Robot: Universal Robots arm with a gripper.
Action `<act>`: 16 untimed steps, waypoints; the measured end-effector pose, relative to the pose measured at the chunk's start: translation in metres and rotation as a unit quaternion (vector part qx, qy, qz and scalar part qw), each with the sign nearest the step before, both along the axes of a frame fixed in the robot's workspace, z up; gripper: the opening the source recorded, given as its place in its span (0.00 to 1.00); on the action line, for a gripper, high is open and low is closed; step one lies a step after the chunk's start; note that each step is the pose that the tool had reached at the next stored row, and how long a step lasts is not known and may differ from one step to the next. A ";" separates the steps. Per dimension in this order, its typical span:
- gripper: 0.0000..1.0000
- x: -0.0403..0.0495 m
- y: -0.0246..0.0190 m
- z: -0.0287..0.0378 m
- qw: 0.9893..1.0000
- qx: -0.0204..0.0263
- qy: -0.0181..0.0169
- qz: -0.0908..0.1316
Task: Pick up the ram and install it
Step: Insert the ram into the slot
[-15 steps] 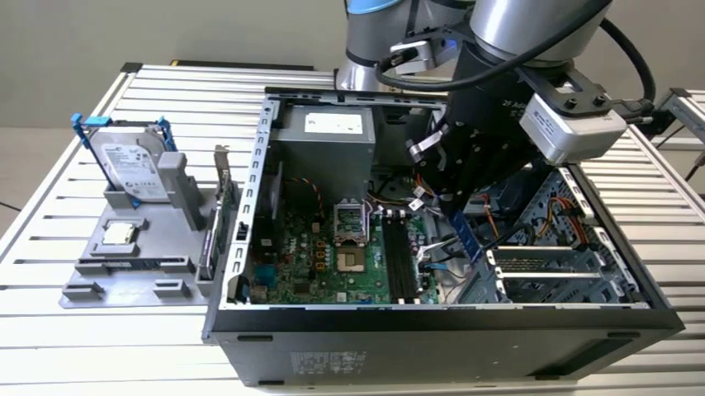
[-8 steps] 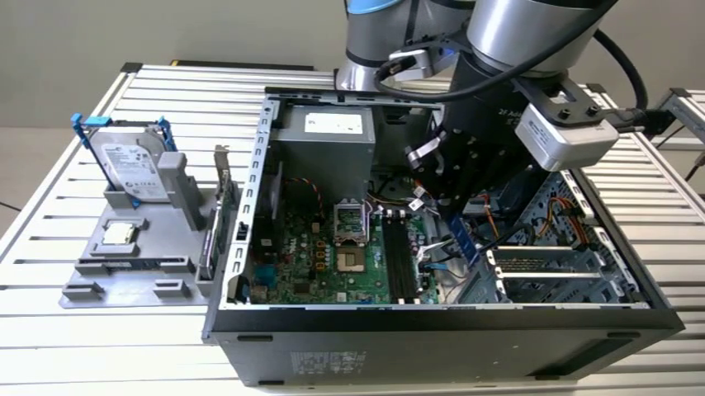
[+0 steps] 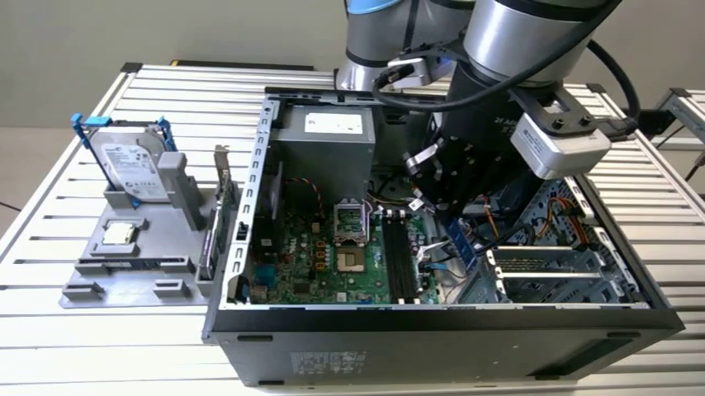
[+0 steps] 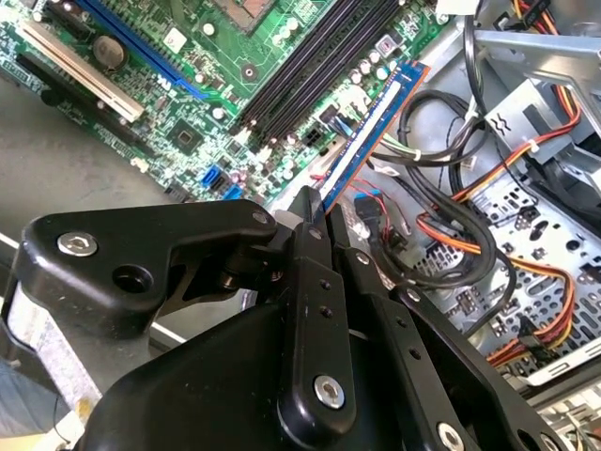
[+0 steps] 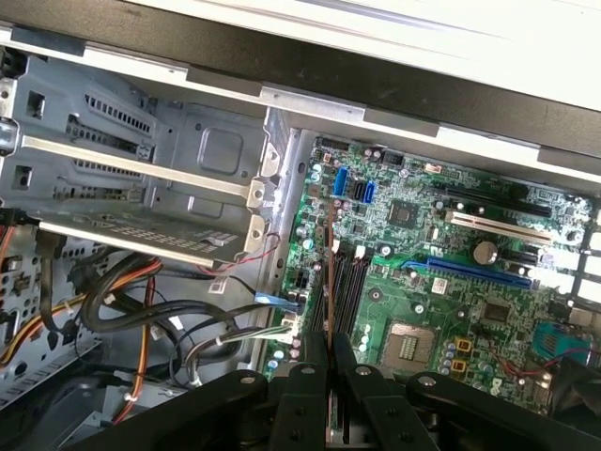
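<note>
Reaching down into the case (image 3: 441, 318), fingers (image 4: 315, 221) clamped on the ram (image 4: 371, 132)

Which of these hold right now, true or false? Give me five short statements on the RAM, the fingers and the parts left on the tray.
1. The fingers are shut on the RAM stick. True.
2. The RAM is fully seated in a memory slot. False: it hangs above the motherboard, beside the slots.
3. The hard drive stands in the grey tray. True.
4. The case lies closed. False: its side is open.
5. The processor chip lies on the tray. True.
</note>
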State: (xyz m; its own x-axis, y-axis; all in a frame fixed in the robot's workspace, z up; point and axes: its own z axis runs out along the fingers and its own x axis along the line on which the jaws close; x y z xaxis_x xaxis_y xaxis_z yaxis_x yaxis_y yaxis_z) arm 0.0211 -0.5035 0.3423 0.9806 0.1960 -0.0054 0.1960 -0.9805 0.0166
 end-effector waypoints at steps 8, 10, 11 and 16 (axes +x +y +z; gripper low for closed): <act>0.00 0.0000 0.0002 -0.0044 1.000 0.000 0.000 0.000; 0.00 0.0000 0.0005 -0.0055 1.000 0.000 0.000 0.000; 0.00 0.0000 0.0010 -0.0060 1.000 0.000 0.000 0.000; 0.00 0.0000 0.0060 -0.0077 1.000 0.000 0.000 -0.005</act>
State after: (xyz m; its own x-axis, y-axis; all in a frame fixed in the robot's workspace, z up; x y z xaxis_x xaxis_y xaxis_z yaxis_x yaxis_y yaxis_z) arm 0.0211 -0.4976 0.3346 0.9824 0.1868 -0.0059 0.1869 -0.9822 0.0164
